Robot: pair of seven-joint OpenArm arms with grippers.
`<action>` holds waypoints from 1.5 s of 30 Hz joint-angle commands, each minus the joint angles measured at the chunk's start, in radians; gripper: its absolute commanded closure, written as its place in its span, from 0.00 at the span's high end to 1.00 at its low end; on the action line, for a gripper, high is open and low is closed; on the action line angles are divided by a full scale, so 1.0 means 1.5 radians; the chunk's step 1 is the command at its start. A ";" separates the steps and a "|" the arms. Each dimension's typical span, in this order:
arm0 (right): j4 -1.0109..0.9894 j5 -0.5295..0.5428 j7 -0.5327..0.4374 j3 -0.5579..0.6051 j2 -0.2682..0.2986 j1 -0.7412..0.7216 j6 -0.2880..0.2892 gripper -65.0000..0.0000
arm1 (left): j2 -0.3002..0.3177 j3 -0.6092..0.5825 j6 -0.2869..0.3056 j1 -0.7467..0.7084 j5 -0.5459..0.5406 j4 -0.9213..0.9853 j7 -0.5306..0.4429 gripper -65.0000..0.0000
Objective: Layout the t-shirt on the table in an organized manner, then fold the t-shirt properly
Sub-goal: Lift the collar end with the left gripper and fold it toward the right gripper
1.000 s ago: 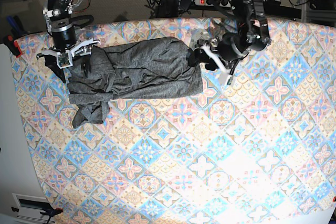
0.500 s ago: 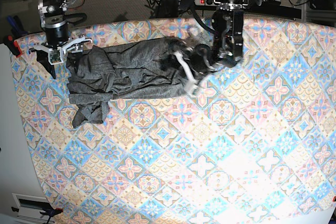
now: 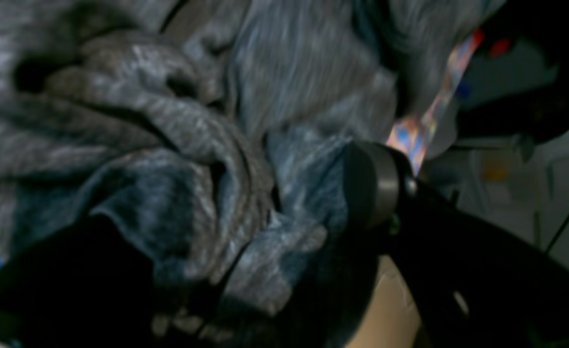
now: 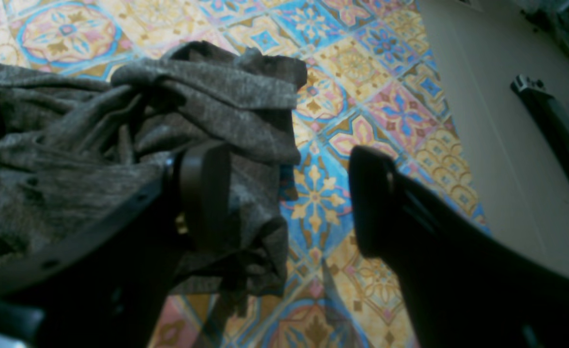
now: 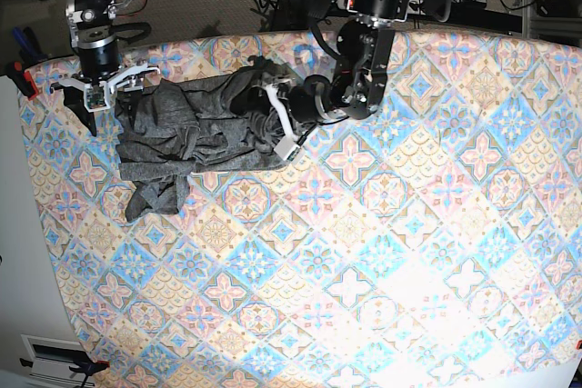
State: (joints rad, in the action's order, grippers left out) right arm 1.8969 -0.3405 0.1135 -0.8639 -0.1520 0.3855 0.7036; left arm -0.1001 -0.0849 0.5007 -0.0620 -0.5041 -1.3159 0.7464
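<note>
- Right gripper (image 5: 100,93) at the far left corner of the table (image 5: 364,297), over the shirt's (image 5: 195,129) left end. I see its jaws spread apart in the wrist view, nothing between them; one finger (image 4: 202,188) sits over cloth, the other over bare tile.
- Shirt lies along the far edge, long axis running left-right. It's bunched and creased, not flat. A flap hangs off its left end toward the near side.
- Left gripper (image 5: 280,123) is pushed into the shirt's right end, cloth rucked up around it.
- Left wrist view is blurred: grey folds crowd between the fingers (image 3: 371,183). I can't tell if the jaws are clamped on cloth or just standing wide.
</note>
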 commanded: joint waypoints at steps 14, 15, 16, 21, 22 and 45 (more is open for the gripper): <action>0.010 0.015 -0.019 -0.035 0.003 -0.002 -0.004 0.57 | 0.028 0.138 -0.022 0.031 0.045 0.034 0.048 0.00; 0.010 0.015 -0.019 -0.035 0.003 -0.008 -0.004 0.57 | 0.044 0.147 -0.022 0.036 0.044 0.034 0.056 0.00; 0.010 0.015 -0.019 -0.035 0.003 -0.017 -0.004 0.57 | 0.055 0.156 -0.022 0.038 0.044 0.034 0.072 0.00; 0.010 0.014 -0.019 -0.050 0.003 -0.057 -0.004 0.57 | 0.094 0.211 -0.021 0.064 0.043 0.033 0.119 0.00; 0.010 0.014 -0.019 -0.051 0.003 -0.057 -0.004 0.57 | 0.101 0.217 -0.021 0.066 0.043 0.027 0.121 0.00; 0.010 0.014 -0.019 -0.051 0.003 -0.057 -0.004 0.57 | 0.060 0.022 -0.042 0.098 0.074 -0.285 0.309 0.00</action>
State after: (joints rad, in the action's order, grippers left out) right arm 1.8938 -0.3408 0.1139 -0.9371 -0.1555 0.3031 0.7040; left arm -0.0036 -0.0532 0.4358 0.0669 -0.3843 -1.7245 1.2205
